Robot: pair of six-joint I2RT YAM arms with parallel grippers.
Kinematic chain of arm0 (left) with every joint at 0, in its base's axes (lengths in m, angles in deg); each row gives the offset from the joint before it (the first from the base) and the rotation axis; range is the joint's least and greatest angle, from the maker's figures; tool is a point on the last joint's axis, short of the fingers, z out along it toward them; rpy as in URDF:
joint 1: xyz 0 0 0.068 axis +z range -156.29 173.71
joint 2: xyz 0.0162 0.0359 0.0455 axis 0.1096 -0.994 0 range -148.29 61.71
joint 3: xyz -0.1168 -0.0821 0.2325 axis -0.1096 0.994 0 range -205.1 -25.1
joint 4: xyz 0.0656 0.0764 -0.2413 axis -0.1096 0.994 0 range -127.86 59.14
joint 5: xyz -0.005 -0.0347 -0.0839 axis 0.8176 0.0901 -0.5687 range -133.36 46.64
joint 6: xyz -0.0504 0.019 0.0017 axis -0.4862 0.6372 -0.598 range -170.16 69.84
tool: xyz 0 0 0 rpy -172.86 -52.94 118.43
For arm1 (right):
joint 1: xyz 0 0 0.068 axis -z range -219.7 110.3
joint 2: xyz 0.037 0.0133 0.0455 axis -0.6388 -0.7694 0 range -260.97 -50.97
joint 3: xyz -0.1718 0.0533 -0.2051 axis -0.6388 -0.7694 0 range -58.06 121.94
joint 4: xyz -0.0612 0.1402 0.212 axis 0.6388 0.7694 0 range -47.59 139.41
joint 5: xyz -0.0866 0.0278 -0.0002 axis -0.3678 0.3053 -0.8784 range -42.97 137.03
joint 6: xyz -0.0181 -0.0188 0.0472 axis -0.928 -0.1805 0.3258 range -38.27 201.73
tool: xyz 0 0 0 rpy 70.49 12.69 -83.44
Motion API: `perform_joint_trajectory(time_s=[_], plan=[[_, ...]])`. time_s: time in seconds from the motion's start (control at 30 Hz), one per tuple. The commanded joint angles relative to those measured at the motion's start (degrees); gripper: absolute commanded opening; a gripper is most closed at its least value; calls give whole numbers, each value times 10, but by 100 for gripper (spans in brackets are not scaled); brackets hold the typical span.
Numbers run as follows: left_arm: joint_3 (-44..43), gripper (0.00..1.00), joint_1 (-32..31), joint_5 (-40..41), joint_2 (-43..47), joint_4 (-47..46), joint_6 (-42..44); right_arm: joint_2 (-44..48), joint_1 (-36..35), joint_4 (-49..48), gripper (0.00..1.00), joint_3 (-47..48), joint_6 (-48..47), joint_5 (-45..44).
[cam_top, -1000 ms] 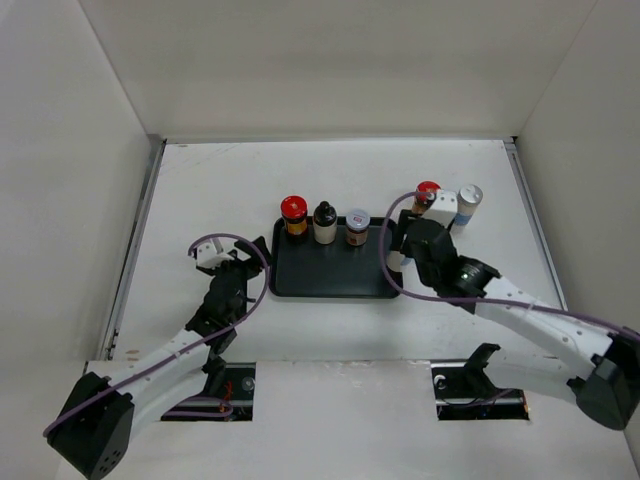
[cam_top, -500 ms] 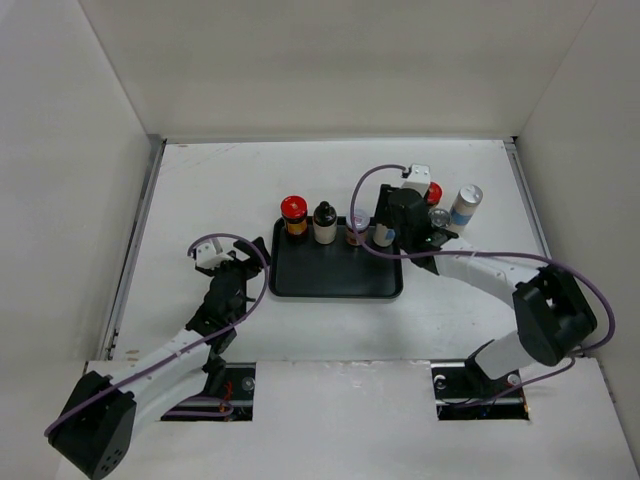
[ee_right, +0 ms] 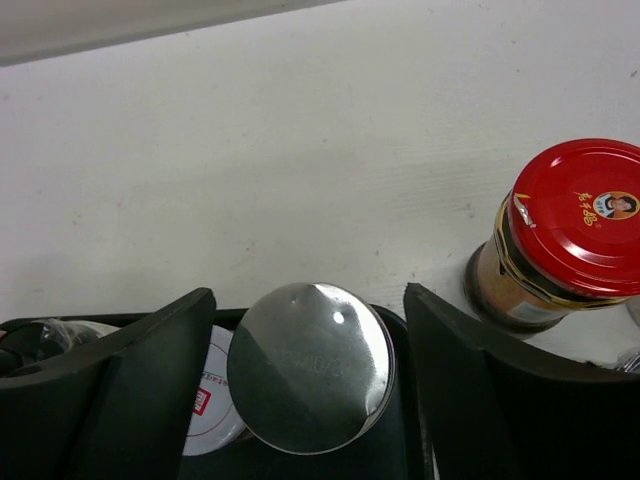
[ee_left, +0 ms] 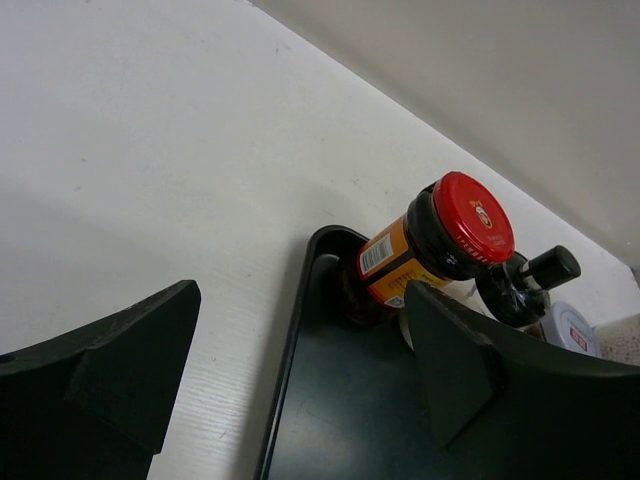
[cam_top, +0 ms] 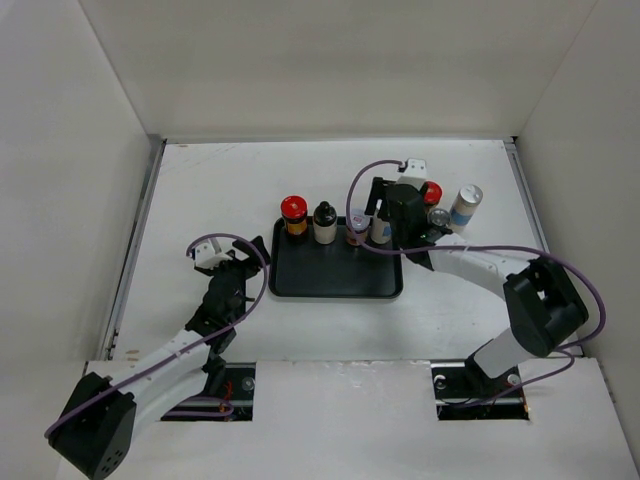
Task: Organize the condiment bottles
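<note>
Black tray point(cam_top: 335, 278) flat on the white table point(cam_top: 230, 185), roughly mid-table, long sides running left to right. Rounded corners, low raised rim, glossy dark floor. In the left wrist view, one rounded tray corner curving up against the pale tabletop, faint wood-like grain in the surface beside it.

White walls all round: back wall point(cam_top: 330, 70), left wall point(cam_top: 60, 180), right wall point(cam_top: 590, 130). Metal strip point(cam_top: 131, 250) along the table's left edge, a matching strip point(cam_top: 532, 215) along the right.

Down front, a white ledge point(cam_top: 340, 400) with two rectangular openings, left opening point(cam_top: 228, 385) and right opening point(cam_top: 480, 392), both dark inside.
</note>
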Motion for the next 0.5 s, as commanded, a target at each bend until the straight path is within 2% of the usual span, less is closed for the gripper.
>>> perform_joint_trajectory(time_s=[0.0,0.13,0.3,0.4,0.47], plan=[[3,83,3,-5,-6,-29,-5,24,-5,-38,86,28,-6,-6],[5,83,2,-4,5,-29,-5,102,-6,-12,94,12,-7,-29],[7,83,-1,-5,20,-23,-5,207,33,40,93,-62,-3,-104],[7,83,0,-6,15,-25,-5,236,75,90,99,-86,9,-138],[6,83,-3,-6,13,-27,-5,226,86,121,100,-85,1,-122]])
